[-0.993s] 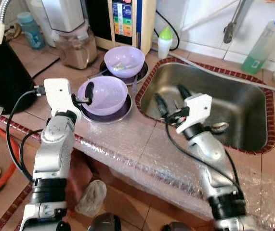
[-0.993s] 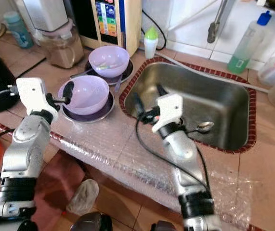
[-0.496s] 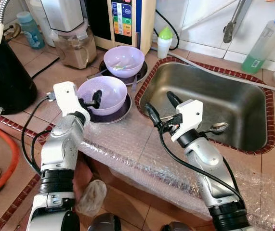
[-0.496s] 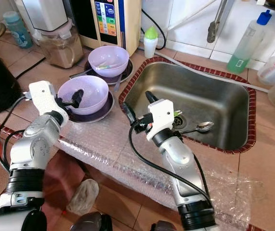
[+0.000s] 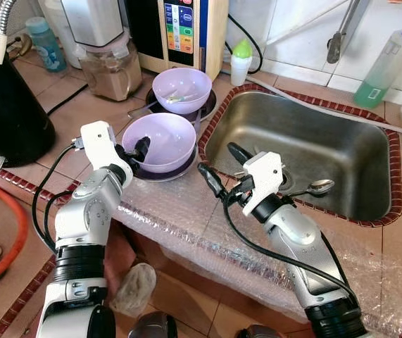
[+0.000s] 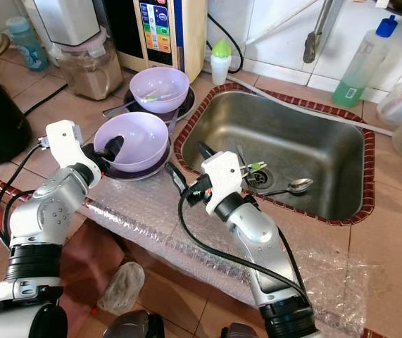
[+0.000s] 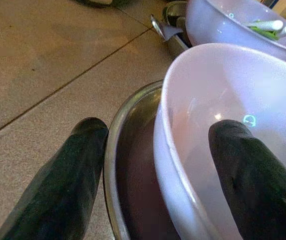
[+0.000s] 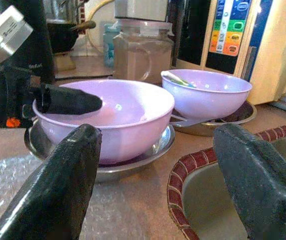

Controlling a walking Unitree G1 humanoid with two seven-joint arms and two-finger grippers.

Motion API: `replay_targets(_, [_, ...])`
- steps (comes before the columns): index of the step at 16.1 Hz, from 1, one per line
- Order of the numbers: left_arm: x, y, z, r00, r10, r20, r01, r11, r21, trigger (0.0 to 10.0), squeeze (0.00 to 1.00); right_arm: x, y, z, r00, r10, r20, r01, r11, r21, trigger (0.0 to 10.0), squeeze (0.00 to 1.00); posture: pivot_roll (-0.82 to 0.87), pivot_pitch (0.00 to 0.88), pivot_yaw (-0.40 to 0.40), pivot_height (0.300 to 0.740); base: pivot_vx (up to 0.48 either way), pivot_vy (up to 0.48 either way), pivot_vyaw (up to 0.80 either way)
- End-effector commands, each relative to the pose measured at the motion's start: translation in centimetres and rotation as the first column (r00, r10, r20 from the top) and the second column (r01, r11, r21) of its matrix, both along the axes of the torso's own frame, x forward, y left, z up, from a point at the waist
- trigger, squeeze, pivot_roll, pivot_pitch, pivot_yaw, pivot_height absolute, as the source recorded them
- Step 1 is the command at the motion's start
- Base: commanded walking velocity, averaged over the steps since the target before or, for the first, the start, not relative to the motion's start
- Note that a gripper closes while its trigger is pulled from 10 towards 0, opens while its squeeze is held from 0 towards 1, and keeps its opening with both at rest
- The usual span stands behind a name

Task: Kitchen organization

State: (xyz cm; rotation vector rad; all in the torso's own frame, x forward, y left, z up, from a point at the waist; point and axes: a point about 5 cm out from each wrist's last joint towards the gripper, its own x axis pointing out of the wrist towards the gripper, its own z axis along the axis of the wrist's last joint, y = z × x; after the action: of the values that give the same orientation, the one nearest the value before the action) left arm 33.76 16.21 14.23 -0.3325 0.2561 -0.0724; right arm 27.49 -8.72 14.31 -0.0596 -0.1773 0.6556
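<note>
Your left gripper [image 5: 136, 149] straddles the near rim of the lilac bowl [image 5: 160, 141], one finger [image 7: 245, 187] inside, the other outside over the steel plate [image 7: 127, 165] beneath, fingers spread and not pinching; your right gripper [image 5: 218, 163] hangs over the bubble wrap [image 5: 186, 211], fingers wide apart, pointing at that bowl just ahead; beyond it a second lilac bowl [image 5: 181, 88] holds utensils; off the right gripper's far side lies the sink [image 5: 369, 211] with a spoon [image 5: 315, 187].

Head eyes look down; wrist views — close — share purple bowl [image 8: 107, 115].
</note>
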Motion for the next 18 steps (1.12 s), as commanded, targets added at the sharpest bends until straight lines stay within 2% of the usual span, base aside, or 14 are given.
replay_targets(1, [-0.3, 0.5, -0.6, 0.999, 0.018, -0.043, -0.017, 0.999, 0.034, 0.0, 0.00, -0.1, 0.1, 0.2, 1.000, 0.013, 0.004, -0.013, 1.000, -0.009, 10.0, 0.00, -0.01, 0.039, 0.046, 0.740, 0.000, 0.000, 0.00])
replay_targets(7, [-0.2, 2.5, -0.2, 0.996, 0.064, -0.061, -0.058, 0.994, 0.091, 0.0, 0.00, 0.1, 0.0, 0.1, 1.000, 0.022, -0.003, -0.022, 1.000, -0.022, 10.0, 0.00, -0.01, 0.032, 0.046, 0.740, 0.000, 0.000, 0.00])
replay_targets(11, [-0.1, 3.0, 0.1, 0.997, 0.060, -0.052, -0.054, 0.991, 0.121, 0.0, 0.00, 0.3, -0.3, 0.2, 0.998, 0.066, -0.019, -0.066, 0.997, -0.034, 10.0, 0.00, -0.01, 0.029, 0.042, 0.740, 0.000, 0.000, 0.00])
replay_targets(14, [0.1, 2.9, 0.9, 0.999, 0.049, -0.007, -0.048, 0.994, 0.093, 0.0, 0.00, 0.6, -0.4, 0.1, 0.998, 0.063, -0.019, -0.064, 0.997, -0.042, 10.0, 0.00, -0.01, 0.028, 0.039, 0.740, 0.000, 0.000, 0.00])
replay_targets(15, [0.1, 2.8, 0.9, 0.999, 0.035, -0.007, -0.034, 0.994, 0.108, 8.4, 0.00, 0.6, -0.4, 0.1, 0.998, 0.063, -0.021, -0.064, 0.997, -0.044, 10.0, 0.00, -0.01, 0.028, 0.038, 0.740, 0.000, 0.000, 0.00])
replay_targets(16, [0.0, 2.6, 0.7, 1.000, 0.018, -0.025, -0.015, 0.994, 0.109, 10.0, 0.00, 0.6, -0.3, 0.0, 0.998, 0.065, -0.022, -0.066, 0.997, -0.047, 10.0, 0.00, -0.01, 0.028, 0.038, 0.740, 0.000, 0.000, 0.00])
replay_targets(17, [0.0, 2.2, 1.0, 1.000, -0.002, -0.013, 0.003, 0.997, 0.080, 10.0, 1.00, 0.5, -0.2, -0.1, 0.998, 0.066, -0.022, -0.067, 0.997, -0.049, 10.0, 0.00, -0.01, 0.029, 0.039, 0.740, 0.000, 0.000, 0.00])
replay_targets(18, [0.0, 2.0, 1.3, 1.000, -0.017, 0.006, 0.016, 0.997, 0.077, 10.0, 1.00, 0.5, -0.2, -0.1, 0.998, 0.066, -0.022, -0.067, 0.997, -0.050, 10.0, 0.00, -0.01, 0.029, 0.039, 0.740, 0.000, 0.000, 0.00])
